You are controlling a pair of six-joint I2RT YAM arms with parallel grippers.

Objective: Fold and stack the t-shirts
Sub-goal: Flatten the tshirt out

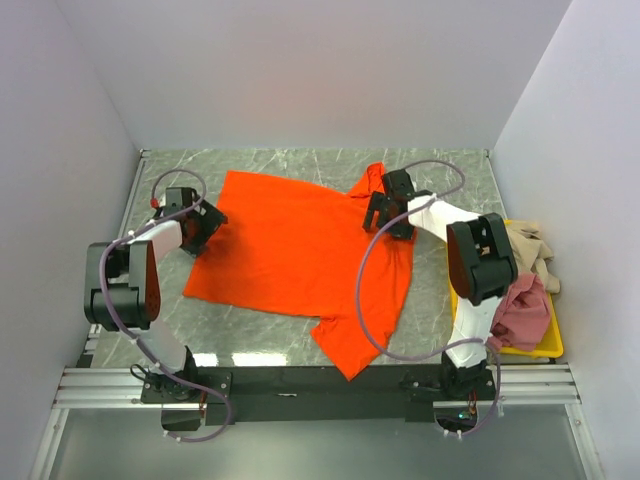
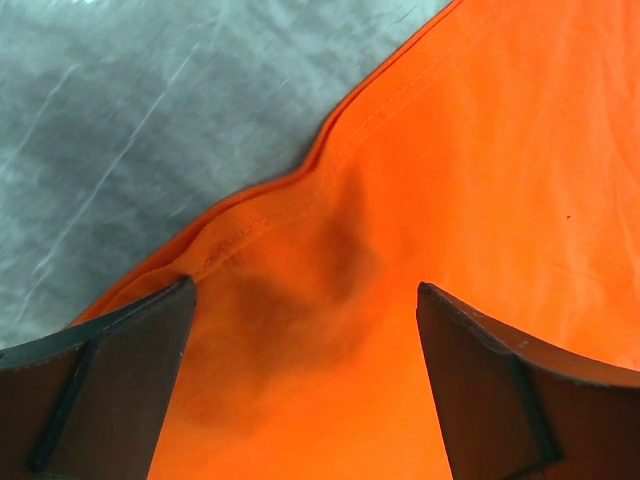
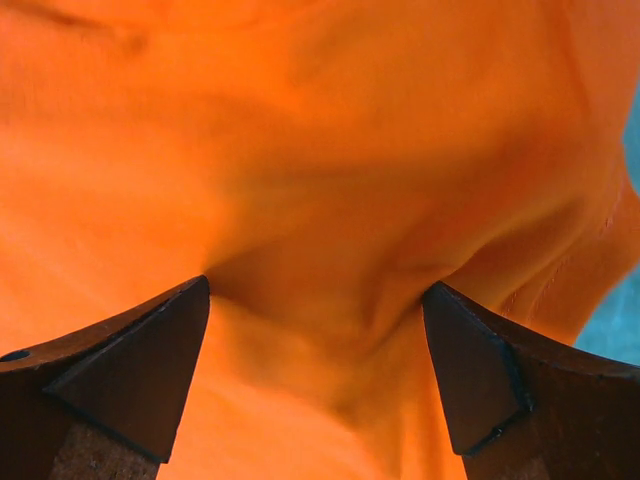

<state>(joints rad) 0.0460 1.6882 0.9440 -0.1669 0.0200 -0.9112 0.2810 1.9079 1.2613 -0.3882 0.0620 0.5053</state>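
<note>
The bright orange-red t-shirt (image 1: 290, 250) lies spread on the marble table (image 1: 300, 165), one sleeve pointing to the near edge and the other up at the back right. My left gripper (image 1: 208, 222) stands open over the shirt's left hem (image 2: 290, 190), one finger on each side of a shallow wrinkle (image 2: 305, 300). My right gripper (image 1: 385, 215) is open too, its tips pressed into the cloth near the back-right sleeve, a raised fold (image 3: 315, 290) between them. The dusty pink t-shirt (image 1: 522, 312) and the beige one (image 1: 525, 245) lie crumpled in the bin.
A yellow plastic bin (image 1: 552, 345) sits at the table's right edge beside the right arm's base. White walls close in the left, back and right sides. Bare marble (image 2: 150, 100) shows left of the shirt's hem.
</note>
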